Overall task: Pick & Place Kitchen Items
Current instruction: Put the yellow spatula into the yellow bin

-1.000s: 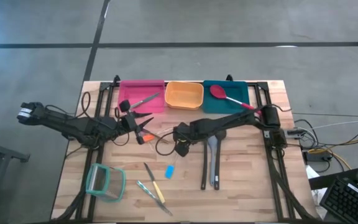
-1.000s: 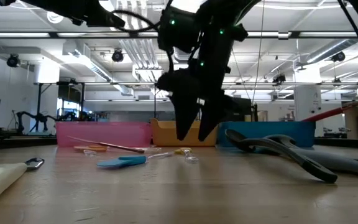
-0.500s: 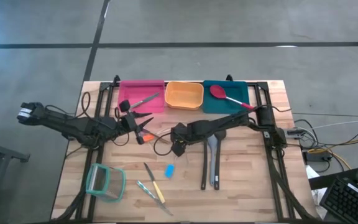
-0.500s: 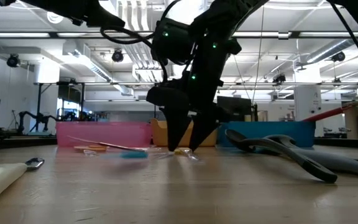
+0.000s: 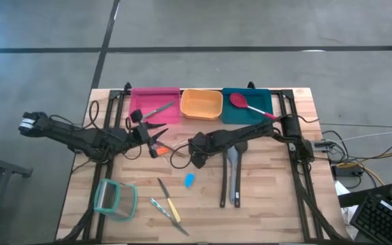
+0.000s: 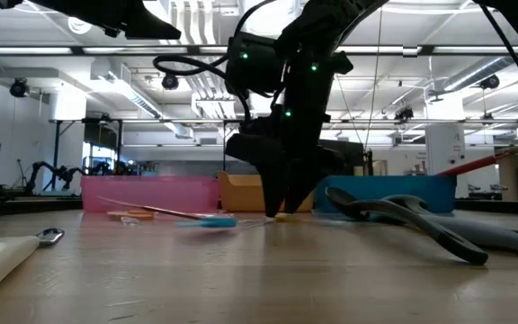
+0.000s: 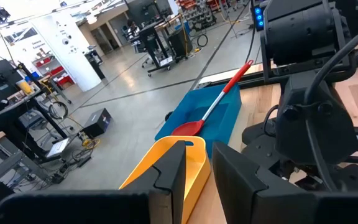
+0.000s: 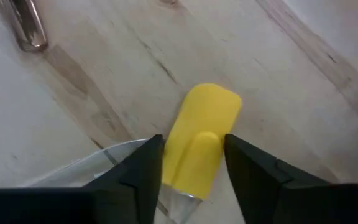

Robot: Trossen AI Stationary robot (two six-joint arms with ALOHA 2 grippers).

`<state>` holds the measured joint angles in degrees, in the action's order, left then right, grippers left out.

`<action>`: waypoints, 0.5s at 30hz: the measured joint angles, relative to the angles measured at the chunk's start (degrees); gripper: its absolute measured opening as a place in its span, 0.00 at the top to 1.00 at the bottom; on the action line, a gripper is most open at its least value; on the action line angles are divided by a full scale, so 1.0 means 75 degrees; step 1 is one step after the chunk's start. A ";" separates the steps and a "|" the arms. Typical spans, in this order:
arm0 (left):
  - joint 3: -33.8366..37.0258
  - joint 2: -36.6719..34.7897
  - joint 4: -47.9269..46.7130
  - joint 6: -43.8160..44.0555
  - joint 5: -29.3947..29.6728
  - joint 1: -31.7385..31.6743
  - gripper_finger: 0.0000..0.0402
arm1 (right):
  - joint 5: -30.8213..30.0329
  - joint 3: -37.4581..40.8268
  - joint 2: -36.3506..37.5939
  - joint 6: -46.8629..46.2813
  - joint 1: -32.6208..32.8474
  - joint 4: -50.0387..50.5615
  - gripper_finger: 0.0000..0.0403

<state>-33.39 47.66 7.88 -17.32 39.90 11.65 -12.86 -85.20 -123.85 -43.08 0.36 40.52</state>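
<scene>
My right gripper (image 5: 197, 161) stands at the table's middle, fingers pointing down, shut on a small yellow spatula head (image 8: 199, 144) with a clear handle; it also shows in the low view (image 6: 282, 214). A small blue piece (image 5: 189, 180) lies just nearer. Slim knives (image 5: 167, 205) lie flat near the front. A black and a grey spatula (image 5: 231, 178) lie flat to the right. My left gripper (image 5: 157, 138) is open and empty, over an orange-handled tool (image 5: 161, 148). A red spoon (image 5: 249, 105) lies in the teal bin. My right gripper pinches the yellow spatula head by its two long sides (image 8: 173, 163) between its two fingers (image 8: 143, 169), at the end where the clear handle joins. The fingers come from above, pointing down. The piece lies flat on the table.
Pink (image 5: 139, 96), orange (image 5: 201, 113) and teal (image 5: 261, 99) bins stand in a row at the far edge; the pink one holds a utensil (image 5: 157, 109). A teal-rimmed clear container (image 5: 115, 199) stands at the front left.
My right gripper has gone down to the table and shut its fingers on the yellow piece. The blue piece has slid a little toward the far edge.
</scene>
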 joint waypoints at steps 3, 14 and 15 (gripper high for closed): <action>0.0000 0.0000 -0.0001 0.0000 0.0000 0.0004 0.79 | 0.0003 0.0010 0.0001 0.0025 0.0000 0.0029 0.72; 0.0000 0.0000 -0.0003 0.0000 0.0000 0.0004 0.79 | 0.0096 0.0065 0.0431 0.0319 -0.0015 0.0086 0.95; 0.0000 0.0000 -0.0004 0.0002 0.0000 0.0004 0.79 | 0.0127 0.0078 0.0487 0.0319 -0.0015 0.0084 0.95</action>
<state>-33.39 47.66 7.85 -17.31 39.90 11.68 -11.91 -84.61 -120.20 -40.69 0.25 41.15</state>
